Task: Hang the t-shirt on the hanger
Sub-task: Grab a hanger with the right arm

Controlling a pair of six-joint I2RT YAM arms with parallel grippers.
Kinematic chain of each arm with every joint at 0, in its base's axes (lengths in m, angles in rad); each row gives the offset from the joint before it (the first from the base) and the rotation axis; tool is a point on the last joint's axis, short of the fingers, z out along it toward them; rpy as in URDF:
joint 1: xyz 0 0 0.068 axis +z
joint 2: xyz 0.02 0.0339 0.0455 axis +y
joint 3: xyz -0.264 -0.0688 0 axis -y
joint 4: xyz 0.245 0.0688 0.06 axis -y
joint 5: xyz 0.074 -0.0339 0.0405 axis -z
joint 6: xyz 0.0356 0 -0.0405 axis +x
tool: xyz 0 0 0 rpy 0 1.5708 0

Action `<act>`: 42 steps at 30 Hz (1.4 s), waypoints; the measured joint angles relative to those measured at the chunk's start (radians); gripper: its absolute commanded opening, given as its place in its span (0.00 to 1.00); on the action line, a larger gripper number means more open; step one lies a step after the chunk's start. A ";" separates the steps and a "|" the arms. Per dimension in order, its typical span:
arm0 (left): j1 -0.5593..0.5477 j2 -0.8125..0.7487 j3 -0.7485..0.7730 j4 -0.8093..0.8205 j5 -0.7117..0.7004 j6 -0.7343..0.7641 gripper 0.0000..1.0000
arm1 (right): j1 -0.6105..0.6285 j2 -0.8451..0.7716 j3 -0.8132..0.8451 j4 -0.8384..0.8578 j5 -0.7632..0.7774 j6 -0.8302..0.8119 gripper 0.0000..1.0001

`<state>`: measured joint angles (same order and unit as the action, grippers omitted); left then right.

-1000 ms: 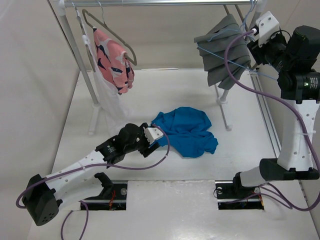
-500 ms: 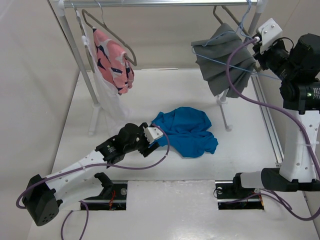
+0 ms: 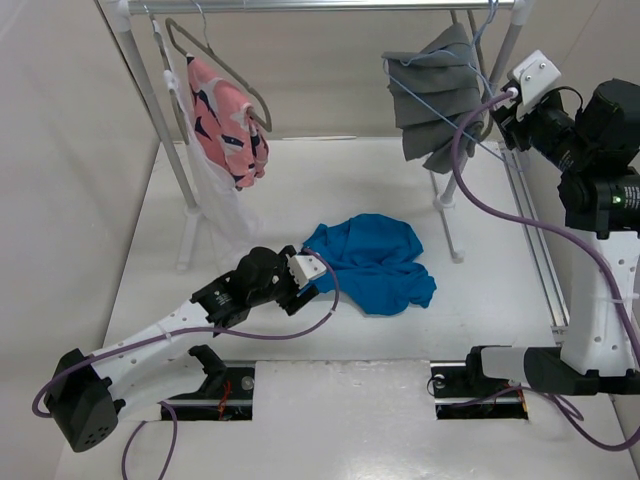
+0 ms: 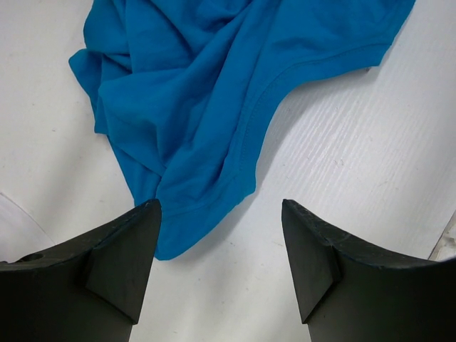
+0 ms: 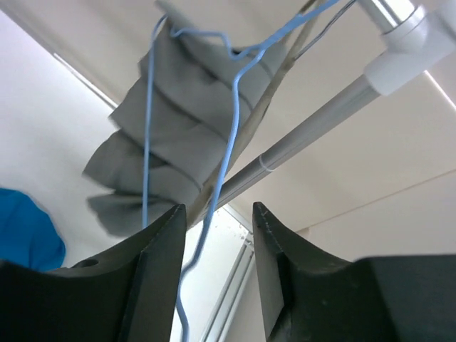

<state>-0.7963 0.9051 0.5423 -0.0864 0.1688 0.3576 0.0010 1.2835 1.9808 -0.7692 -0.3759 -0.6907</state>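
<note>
Wide left jaws over t-shirt hem, table alongside; right jaws narrowly apart around hanger wire.

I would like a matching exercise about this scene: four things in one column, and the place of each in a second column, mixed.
1 t-shirt
2 pink garment
3 grey garment
4 wire hanger

A hangs at the right end of the rail
B runs through the right gripper
C lies crumpled on the table
D hangs at the left end of the rail

Pairs: 1-C, 2-D, 3-A, 4-B
</note>
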 measured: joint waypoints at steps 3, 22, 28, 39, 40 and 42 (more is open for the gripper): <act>0.000 0.000 0.000 0.000 0.000 0.000 0.65 | 0.000 0.000 -0.023 -0.002 -0.006 0.007 0.59; 0.000 0.000 0.000 0.000 0.008 0.000 0.65 | 0.000 -0.099 -0.132 -0.118 0.016 0.030 0.66; 0.000 0.000 0.000 0.000 0.008 0.000 0.65 | 0.000 -0.092 -0.048 -0.137 0.026 0.044 0.67; 0.000 0.000 0.000 0.000 0.008 0.000 0.65 | 0.000 -0.152 -0.001 -0.130 -0.034 0.058 0.81; 0.000 0.000 0.000 0.000 0.008 0.000 0.65 | 0.000 -0.159 -0.019 -0.127 -0.055 0.059 0.83; 0.000 0.000 0.000 0.000 0.008 0.000 0.65 | 0.000 -0.175 -0.071 -0.122 -0.087 0.060 0.84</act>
<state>-0.7963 0.9051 0.5423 -0.0860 0.1768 0.3573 0.0010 1.1088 1.9099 -0.8909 -0.4633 -0.6312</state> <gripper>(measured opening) 0.651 0.831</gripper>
